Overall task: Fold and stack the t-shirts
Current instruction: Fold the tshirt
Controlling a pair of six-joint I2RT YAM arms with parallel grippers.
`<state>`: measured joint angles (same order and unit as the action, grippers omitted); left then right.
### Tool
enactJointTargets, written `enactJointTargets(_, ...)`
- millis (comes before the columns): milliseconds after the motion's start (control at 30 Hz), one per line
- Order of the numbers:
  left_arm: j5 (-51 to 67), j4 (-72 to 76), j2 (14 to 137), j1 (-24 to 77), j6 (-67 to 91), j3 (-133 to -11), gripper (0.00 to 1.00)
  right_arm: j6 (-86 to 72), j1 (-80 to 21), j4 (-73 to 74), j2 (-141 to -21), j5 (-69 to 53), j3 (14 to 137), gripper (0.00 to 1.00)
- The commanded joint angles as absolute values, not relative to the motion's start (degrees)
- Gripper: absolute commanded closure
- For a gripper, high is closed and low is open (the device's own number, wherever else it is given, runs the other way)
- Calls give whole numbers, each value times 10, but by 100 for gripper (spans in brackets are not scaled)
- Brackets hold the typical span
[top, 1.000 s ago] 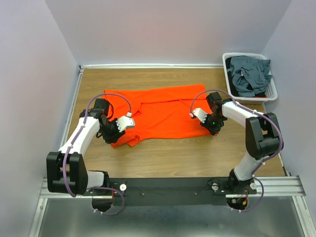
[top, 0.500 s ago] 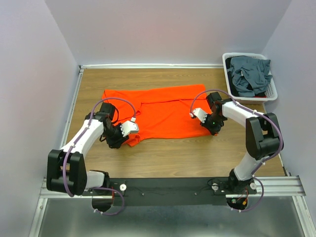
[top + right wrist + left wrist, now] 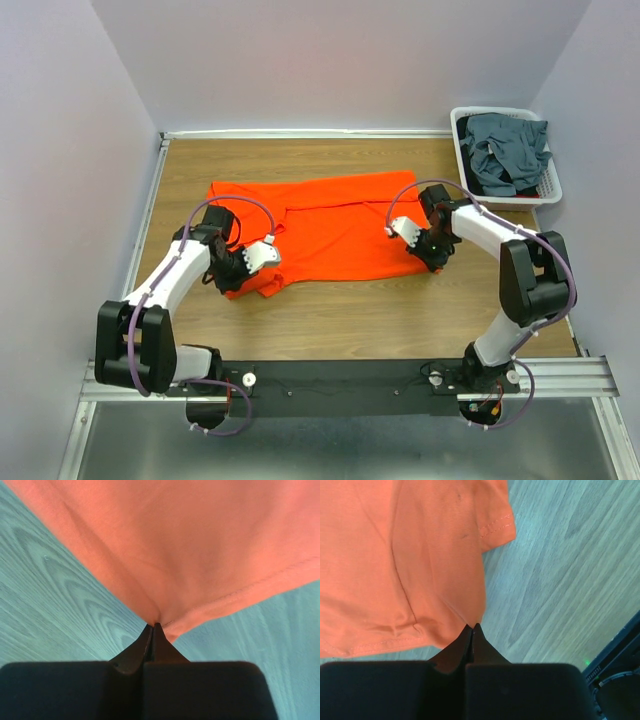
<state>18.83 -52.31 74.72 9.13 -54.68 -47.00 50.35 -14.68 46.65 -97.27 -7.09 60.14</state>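
Lying spread left to right across the middle of the wooden table [image 3: 350, 320], the orange t-shirt [image 3: 330, 220] has both pincers on its near edge. The left gripper [image 3: 238, 278] is clenched on the near-left corner. In its wrist view the black fingers [image 3: 452, 652] are pressed together, with a tuck of orange cloth drawn into the tips and bare wood just to the right. The right gripper [image 3: 432, 262] is clamped too, pinching the near-right hem, and the cloth puckers up to its closed tips.

Around them, the white slatted basket [image 3: 553, 178] sits in the far right corner, apart from the orange cloth, with the dark t-shirts [image 3: 505, 150] heaped inside and spilling over one another. Purple cables [image 3: 235, 203] loop over each wrist, and the left one arcs above the shirt's left end. A metal rail [image 3: 350, 375] carries both bases at the near edge.

Now the awkward bits. From above, the left arm covers the shirt's near-left corner, and neither set of fingertips shows there. How many dark shirts are in the heap, I can't tell. In both wrist views the gripper's own black body blocks the lower part, and the shirt runs off the top of the frame.
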Motion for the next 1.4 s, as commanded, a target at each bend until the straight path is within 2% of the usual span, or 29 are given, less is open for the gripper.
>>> enactJointTargets(0, 196, -558, 738, 88, -557, -518, 100, 494, -149, 488, -941, -65, 633, 99)
enactJointTargets(367, 202, -572, 798, 21, -585, -640, 100, 512, -113, 503, -973, -64, 727, 99)
enactJointTargets(767, 190, -536, 896, 4, -584, -726, 100, 523, -108, 509, -1086, -55, 871, 99)
enactJointTargets(1367, 181, -548, 1052, 4, -597, -871, 100, 528, -107, 513, -1158, -54, 940, 99)
